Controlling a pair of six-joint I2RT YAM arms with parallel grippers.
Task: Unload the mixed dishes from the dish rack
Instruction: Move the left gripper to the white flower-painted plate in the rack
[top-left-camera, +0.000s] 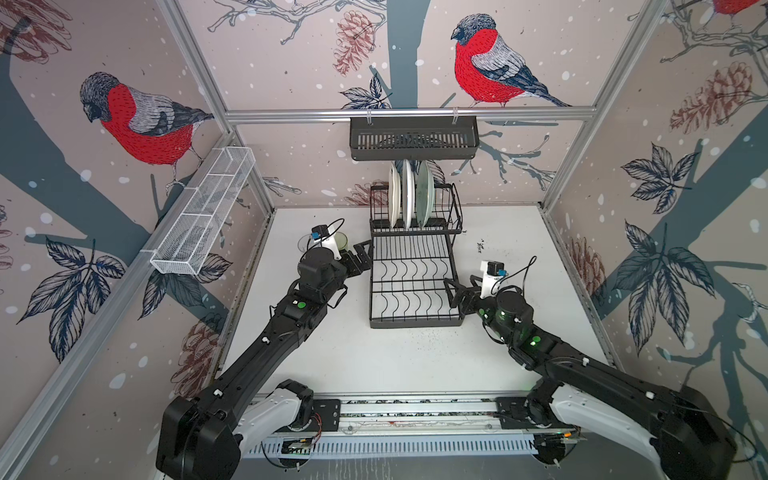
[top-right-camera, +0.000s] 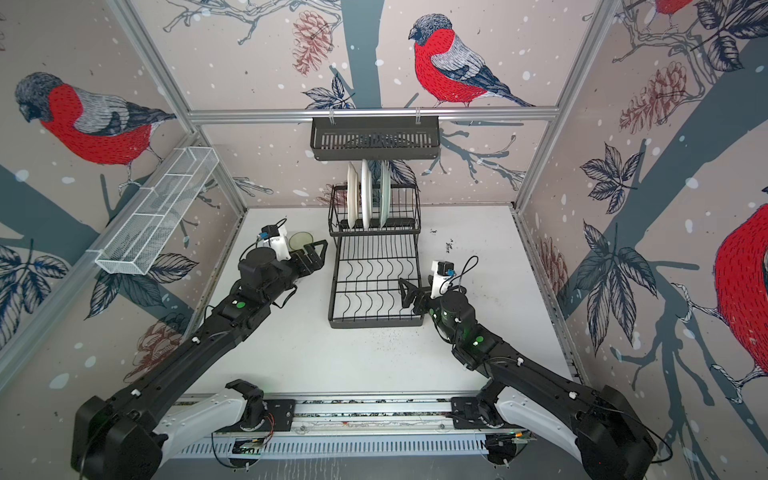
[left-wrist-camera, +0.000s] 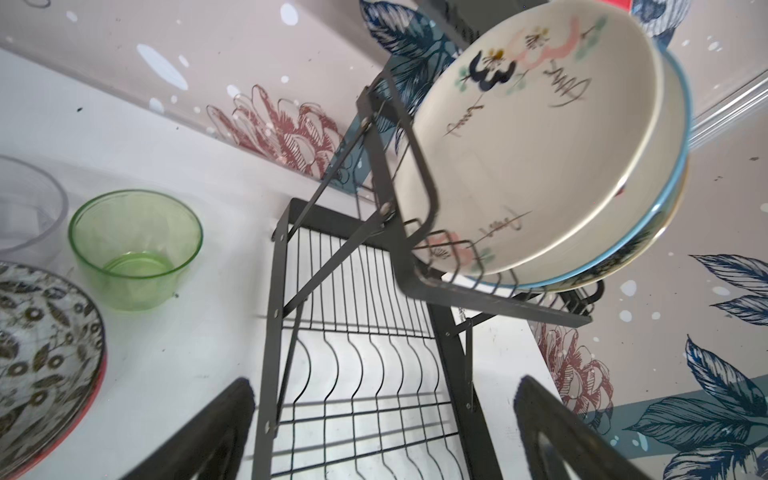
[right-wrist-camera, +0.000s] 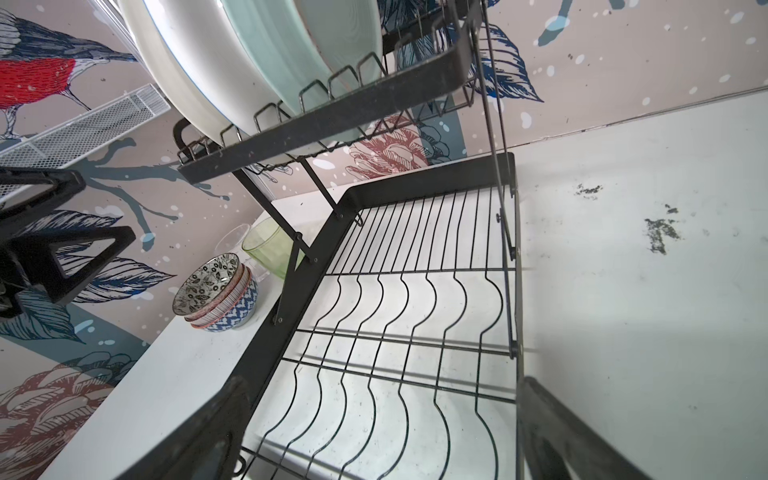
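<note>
One counter (top-left-camera: 519, 257) carried the dish rack (top-left-camera: 415, 323), w/ 3 plates (top-left-camera: 408, 195) upright in its upper tier. Stacked bowls (right-wrist-camera: 216, 291), green glass (left-wrist-camera: 135, 249) & clear glass (left-wrist-camera: 29, 216) sat on counter left of rack. Beside lower tier, left jaws & right jaws stood apart, empty.

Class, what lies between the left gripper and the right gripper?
The lower level of the dish rack, its wavy wires bare of dishes, lies between the left gripper and the right gripper; both top views show it.
</note>
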